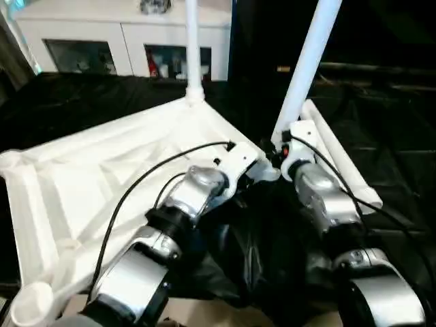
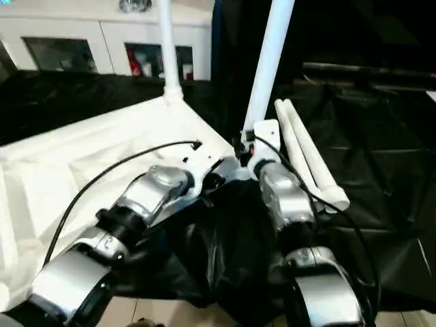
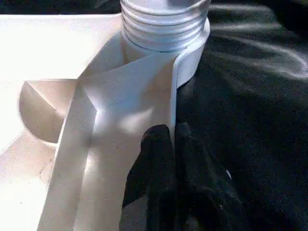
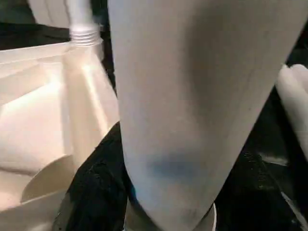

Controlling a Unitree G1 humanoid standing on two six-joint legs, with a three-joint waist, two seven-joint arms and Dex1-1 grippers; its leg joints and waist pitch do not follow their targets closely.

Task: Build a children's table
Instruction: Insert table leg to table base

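Note:
The white tabletop (image 1: pixel 88 184) lies upside down on the black cloth, ribs facing up. One white leg (image 1: pixel 193 48) stands upright in the far corner socket. A second leg (image 1: pixel 310 61) rises tilted from the near right corner, and its threaded end (image 3: pixel 163 24) sits at that socket. My right gripper (image 1: pixel 283 146) is closed around this leg low down; the leg (image 4: pixel 192 96) looms close in the right wrist view. My left gripper (image 3: pixel 173 139) is shut on the tabletop's rim (image 3: pixel 171 96) just beside that corner, one black finger (image 3: pixel 154 159) on each side of the wall.
Two loose white legs (image 1: pixel 340 163) lie side by side on the black cloth to the right of the tabletop. Open corner sockets show at the near left (image 1: pixel 30 300) and far left (image 1: pixel 10 160). A white cabinet (image 1: pixel 122 41) stands behind the work table.

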